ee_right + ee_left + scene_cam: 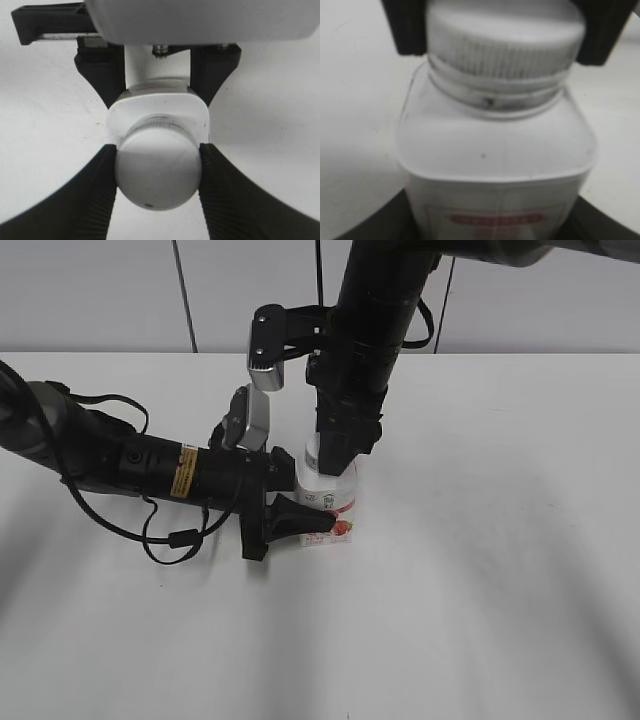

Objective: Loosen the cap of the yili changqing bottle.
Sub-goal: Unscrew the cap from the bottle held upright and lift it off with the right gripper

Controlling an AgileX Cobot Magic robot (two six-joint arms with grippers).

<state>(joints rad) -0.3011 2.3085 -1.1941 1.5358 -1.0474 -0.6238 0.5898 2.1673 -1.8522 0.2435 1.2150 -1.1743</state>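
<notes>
The yili changqing bottle (333, 502) stands upright on the white table, a squat white bottle with a pink band and a red fruit picture. My left gripper (300, 518) comes in from the left and is part open around the bottle's body (495, 150), its jaws at the bottle's sides. My right gripper (340, 445) comes down from above and is shut on the white ribbed cap (159, 172), one jaw on each side of it (158, 167). The cap (502, 42) sits on the neck between the right jaws in the left wrist view.
The white table (500, 570) lies bare around the bottle. A grey-white wall panel (100, 290) stands behind the table's far edge. The left arm's cable (150, 530) loops on the table at the left.
</notes>
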